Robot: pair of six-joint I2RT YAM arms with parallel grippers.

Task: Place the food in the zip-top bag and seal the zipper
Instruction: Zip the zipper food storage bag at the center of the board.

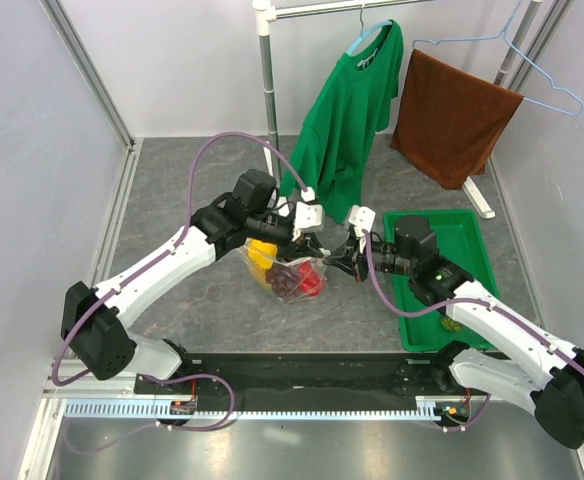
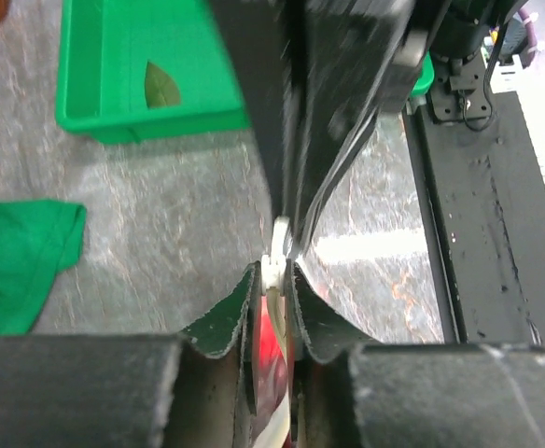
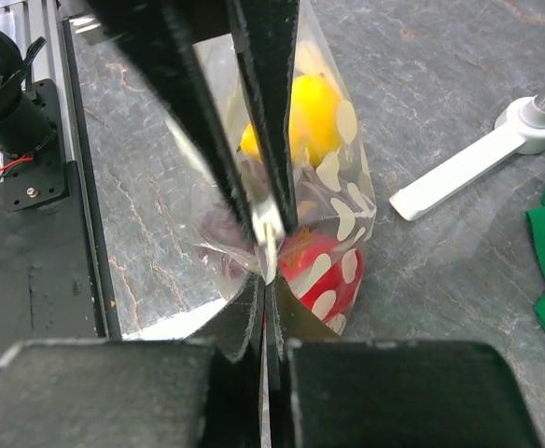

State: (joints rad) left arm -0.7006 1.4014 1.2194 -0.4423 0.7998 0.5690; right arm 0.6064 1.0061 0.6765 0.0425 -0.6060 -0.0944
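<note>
Top external | left jaws and right jaws each pinching zip-top bag (image 1: 292,272) mouth | food (image 1: 260,254) inside

A grey, stone-patterned floor (image 1: 192,180) fills the middle of the top view, boxed by pale walls (image 1: 32,150) with aluminium struts (image 1: 87,70). At upper centre a white rack pole (image 1: 268,80) carries a green T-shirt (image 1: 347,110). A brown towel (image 1: 452,115) hangs upper right. The light seems even, perhaps from overhead.
</note>
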